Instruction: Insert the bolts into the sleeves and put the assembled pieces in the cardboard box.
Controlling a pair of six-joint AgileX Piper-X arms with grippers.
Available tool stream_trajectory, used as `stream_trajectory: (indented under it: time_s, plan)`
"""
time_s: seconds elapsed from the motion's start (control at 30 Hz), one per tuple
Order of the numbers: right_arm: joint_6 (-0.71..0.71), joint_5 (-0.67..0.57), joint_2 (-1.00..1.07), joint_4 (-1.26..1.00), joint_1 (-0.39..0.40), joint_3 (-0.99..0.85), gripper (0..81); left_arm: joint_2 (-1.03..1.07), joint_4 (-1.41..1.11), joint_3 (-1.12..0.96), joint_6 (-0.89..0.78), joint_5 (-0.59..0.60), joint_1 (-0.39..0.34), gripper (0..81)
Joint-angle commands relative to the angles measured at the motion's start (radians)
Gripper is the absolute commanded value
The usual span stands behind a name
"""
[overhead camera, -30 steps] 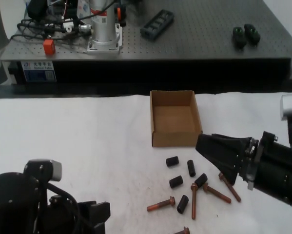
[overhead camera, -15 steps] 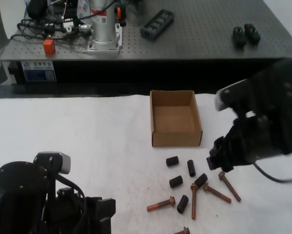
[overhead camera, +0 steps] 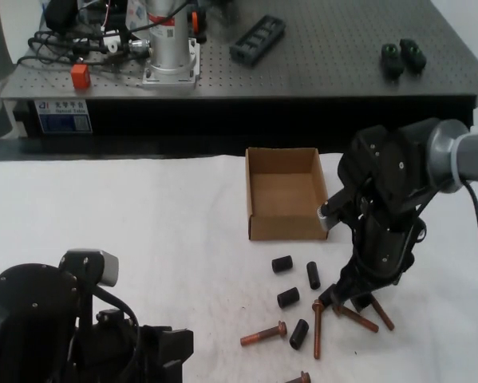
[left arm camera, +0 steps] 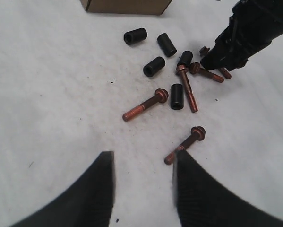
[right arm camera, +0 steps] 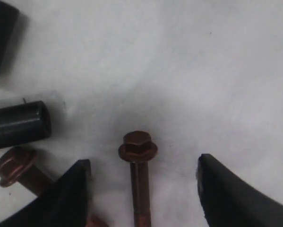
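The box [overhead camera: 288, 227] stands open-topped near the middle of the white cloth [overhead camera: 143, 239], showing its bare brown floor. At 12 o'clock from it, on the metal bench [overhead camera: 342, 72], lies a black tray [overhead camera: 257, 38]; what its slots hold is too small to tell. At 6 o'clock from the box the parts lie loose on the cloth: five black sleeves [overhead camera: 282, 263] and five copper bolts [overhead camera: 262, 333], every bolt bare and lying outside the sleeves. The right claw [overhead camera: 342, 299] hangs low over the 3 o'clock side of this heap, pointing down. Its fingers [right arm camera: 217, 194] are spread wide and grip nothing. They straddle one bolt [right arm camera: 139, 156], whose hex head lies midway between the tips with cloth showing on both sides, so neither finger touches it. Just beside one finger lie a second bolt head [right arm camera: 13, 165] and, next to that, a sleeve end [right arm camera: 18, 125]. From the left wrist, the same claw [left arm camera: 212, 59] shows as a dark wedge with its tip among the bolt heads at the heap's edge, near the box corner [left arm camera: 127, 5]. The left claw [overhead camera: 163, 351] sits at 7 o'clock from the box, at the near edge of the cloth, well apart from the heap. Its two fingers [left arm camera: 101, 189] are parted and hold nothing, with bare cloth between them. The nearest bolt [left arm camera: 184, 144] lies just ahead of one fingertip, apart from it.
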Motion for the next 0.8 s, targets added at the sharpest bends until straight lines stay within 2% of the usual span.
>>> stream_trajectory:
  time_s: [0.0, 0.17, 0.37, 0.57, 0.63, 0.77]
  plan:
    - [0.009, -0.008, 0.008, 0.008, -0.008, -0.014, 46.6, 0.002, -0.011, -0.010, 0.010, 0.005, -0.002, 29.3]
    - [0.009, -0.008, 0.011, -0.011, -0.031, -0.014, 45.5, 0.002, -0.011, -0.010, 0.010, 0.005, -0.002, 29.3]
    - [0.009, -0.098, 0.025, 0.000, -0.068, -0.014, 33.3, 0.002, -0.011, -0.010, 0.010, 0.005, -0.002, 29.3]
    - [0.006, -0.123, 0.046, -0.015, -0.074, -0.014, 31.9, 0.002, -0.011, -0.010, 0.010, 0.005, -0.002, 29.3]
    - [0.006, -0.143, 0.046, -0.017, -0.074, -0.014, 25.9, 0.002, -0.011, -0.010, 0.010, 0.005, -0.002, 29.3]
    - [0.006, -0.140, 0.046, -0.041, -0.074, -0.014, 8.3, 0.002, -0.011, -0.010, 0.010, 0.008, -0.002, 29.3]
